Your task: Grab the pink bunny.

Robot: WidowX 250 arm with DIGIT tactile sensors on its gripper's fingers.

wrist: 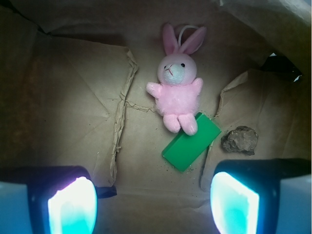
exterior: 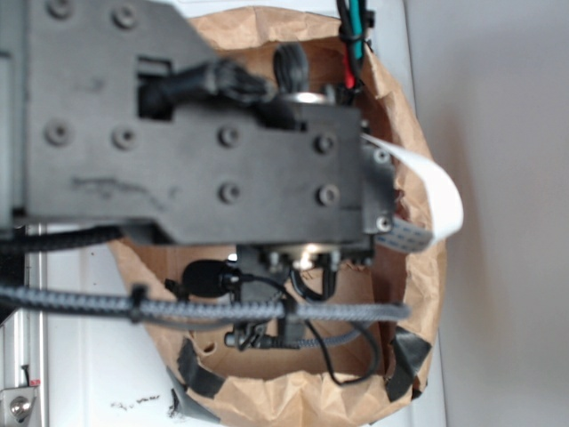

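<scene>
The hand [wrist: 153, 207] hangs open above the paper bag [wrist: 73, 97] floor; the pink bunny [wrist: 176, 92] lies ahead, feet touching a green block [wrist: 187, 146], bare paper to its left.

pink bunny [wrist: 176, 92]: 1 | green block [wrist: 191, 142]: 1 | grey-brown rock [wrist: 240, 140]: 1 | brown paper bag [wrist: 73, 97]: 1

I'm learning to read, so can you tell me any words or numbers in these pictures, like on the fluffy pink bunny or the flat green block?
There are no readable words or numbers.
Fluffy pink plush bunny: no tag text shows.
Flat green block: plain.
Crumpled brown paper bag: no print.
Dark marks on the white surface: too small and blurred to read.
</scene>
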